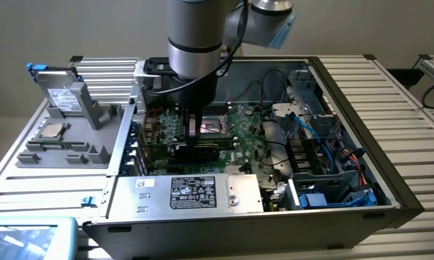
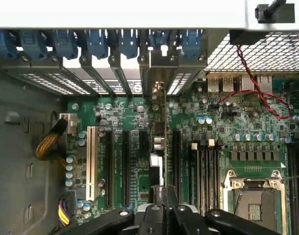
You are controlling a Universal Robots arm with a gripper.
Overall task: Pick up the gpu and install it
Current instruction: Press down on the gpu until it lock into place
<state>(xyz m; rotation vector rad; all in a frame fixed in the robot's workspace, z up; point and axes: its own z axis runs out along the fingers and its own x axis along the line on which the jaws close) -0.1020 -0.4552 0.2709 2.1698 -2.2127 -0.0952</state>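
Wrist view puts me right over the motherboard [image 2: 139, 147], looking straight down the edge of the gpu [image 2: 158, 147], which stands on edge between the long black expansion slots [image 2: 126, 166] and runs up toward the row of blue-tabbed bracket bays [image 2: 98, 41] at the case wall. My gripper [image 2: 165, 203] is closed tight above the card's near top edge, jaws narrow, holding nothing.

From the exterior view I see the gripper [image 1: 194, 130] low inside the open computer case [image 1: 361, 179], the card [image 1: 195, 149] standing dark below it on the board near the empty CPU socket [image 1: 215, 127].

I judge this to be the seating step, and doing it well means keeping the card dead vertical and its bottom edge parallel to the slot, so the contacts enter along the whole length together. I'd watch that the silver bracket end lines up with an open bay; I cannot tell from here whether it does. Any push should be straight down and gentle, since a tilt could bind the card or flex the board
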